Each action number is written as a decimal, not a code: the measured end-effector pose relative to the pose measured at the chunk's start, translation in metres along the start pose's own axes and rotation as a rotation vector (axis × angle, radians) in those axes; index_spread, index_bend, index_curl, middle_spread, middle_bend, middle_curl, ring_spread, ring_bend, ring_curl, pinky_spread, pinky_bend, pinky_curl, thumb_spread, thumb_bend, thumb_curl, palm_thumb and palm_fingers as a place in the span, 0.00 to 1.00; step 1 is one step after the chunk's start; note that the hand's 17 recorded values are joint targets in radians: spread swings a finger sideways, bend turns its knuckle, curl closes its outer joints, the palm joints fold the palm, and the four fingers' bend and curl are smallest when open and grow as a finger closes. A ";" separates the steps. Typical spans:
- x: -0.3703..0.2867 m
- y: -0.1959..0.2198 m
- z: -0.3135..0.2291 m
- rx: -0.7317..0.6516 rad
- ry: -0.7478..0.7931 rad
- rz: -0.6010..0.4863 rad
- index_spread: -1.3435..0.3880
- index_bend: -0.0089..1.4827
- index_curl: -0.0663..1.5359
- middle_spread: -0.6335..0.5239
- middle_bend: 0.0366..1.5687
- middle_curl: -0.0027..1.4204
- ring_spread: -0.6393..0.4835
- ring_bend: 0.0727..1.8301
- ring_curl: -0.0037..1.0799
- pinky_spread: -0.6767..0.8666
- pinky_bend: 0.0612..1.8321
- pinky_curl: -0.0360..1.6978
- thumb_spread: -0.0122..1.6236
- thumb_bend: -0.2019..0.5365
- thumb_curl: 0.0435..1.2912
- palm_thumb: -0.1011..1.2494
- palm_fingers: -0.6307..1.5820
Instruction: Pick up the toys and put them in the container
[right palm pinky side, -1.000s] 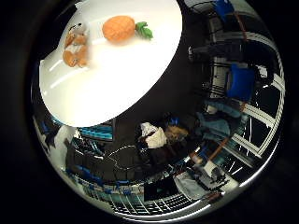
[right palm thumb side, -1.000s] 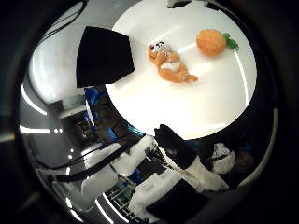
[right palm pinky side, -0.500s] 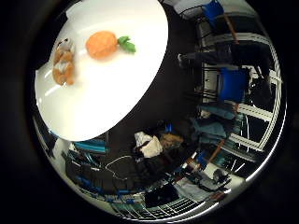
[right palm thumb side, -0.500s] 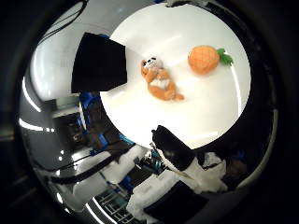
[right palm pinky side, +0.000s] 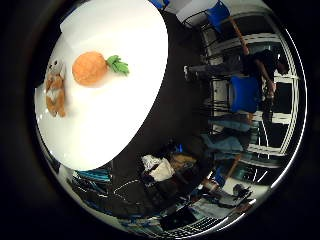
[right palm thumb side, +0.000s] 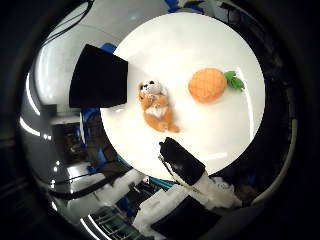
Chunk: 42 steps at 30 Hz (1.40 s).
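A: What is shown in the little-finger-side view?

B: A round white tabletop (right palm pinky side: 115, 125) is seen from well above. Two toys lie on it: a plush dog (right palm pinky side: 55, 87) close to the edge and an orange plush fruit (right palm pinky side: 90, 68) with green leaves just beside it, apart from it. No part of the hand is shown here.

A: And in the thumb-side view?

B: The same tabletop is seen whole. The dog (right palm thumb side: 156, 105) lies near the middle, the fruit (right palm thumb side: 207, 85) beside it towards the far edge. A black container (right palm thumb side: 97, 76) is set at the tabletop's edge, near the dog and apart from it. One black-tipped finger of the hand (right palm thumb side: 187, 167) reaches into view over the near edge. Whether the hand is spread or curled cannot be told from that alone; nothing is seen held.

A: How are the toys judged to handle?

B: Both are judged soft, light and unbreakable. The dog would best be taken round its body, the fruit round its bulging middle rather than by the thin leaves.

A: Where do they lie relative to the hand?

B: Both are well apart from the palm, with the dog nearer the visible finger. A descent is judged necessary before any grasp.
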<state>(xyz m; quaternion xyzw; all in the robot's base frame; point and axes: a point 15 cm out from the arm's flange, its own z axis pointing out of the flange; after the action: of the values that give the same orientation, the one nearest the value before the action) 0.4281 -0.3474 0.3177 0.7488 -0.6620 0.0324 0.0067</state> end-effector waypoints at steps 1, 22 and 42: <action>0.001 0.001 0.001 -0.002 -0.002 0.002 0.55 0.12 0.22 0.54 0.10 0.22 0.74 0.08 0.25 0.69 0.17 0.20 0.76 0.25 0.20 0.46 0.35; -0.002 -0.032 0.066 0.010 -0.063 0.003 0.55 0.12 0.22 0.54 0.10 0.22 0.74 0.08 0.25 0.70 0.16 0.20 0.75 0.25 0.20 0.47 0.35; -0.042 -0.091 0.122 -0.026 -0.081 -0.095 0.55 0.11 0.22 0.54 0.10 0.22 0.74 0.09 0.25 0.71 0.15 0.20 0.75 0.25 0.21 0.48 0.36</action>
<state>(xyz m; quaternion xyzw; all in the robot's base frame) 0.5179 -0.3006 0.1962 0.7800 -0.6257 -0.0066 -0.0089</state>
